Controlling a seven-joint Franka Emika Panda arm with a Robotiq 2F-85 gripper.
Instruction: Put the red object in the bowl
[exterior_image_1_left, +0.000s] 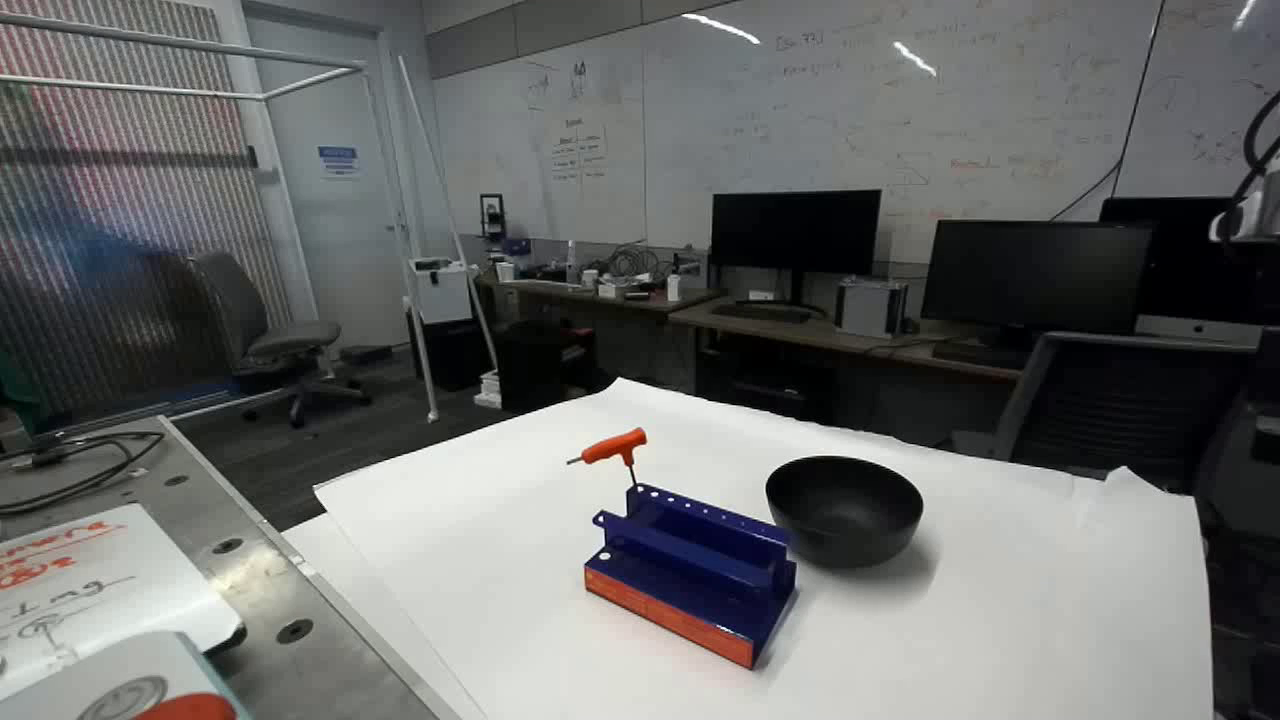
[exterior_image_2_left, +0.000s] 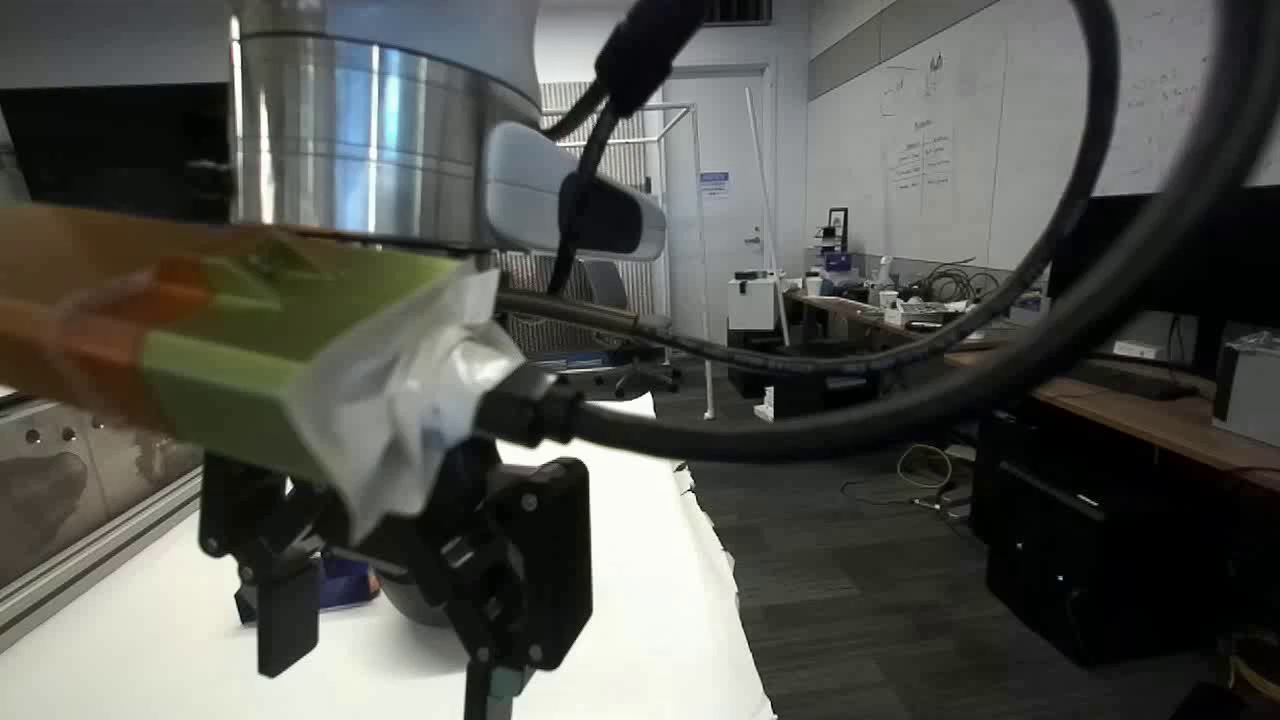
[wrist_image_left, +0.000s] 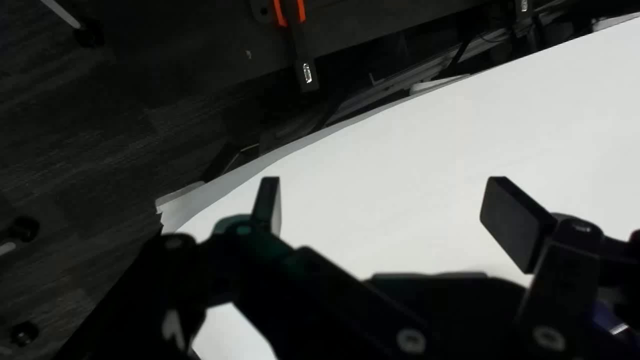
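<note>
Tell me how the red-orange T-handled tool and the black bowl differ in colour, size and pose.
Colour: the tool has a red-orange handle; the bowl is black.
Size: the tool is slim and much smaller than the bowl.
Pose: the tool stands handle-up at the blue rack; the bowl rests upright on the white sheet.
Shared: neither is gripped by the claw.

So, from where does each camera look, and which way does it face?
An exterior view: raised, facing the white sheet, red tool, rack, bowl, whiteboard; perhaps the arm at right.
An exterior view: beside the arm, facing the door; arm and open pincer at left.
Wrist view: on the arm, facing down to sheet and floor; fingers show.
Both exterior views share rack, bowl, door, whiteboard.
</note>
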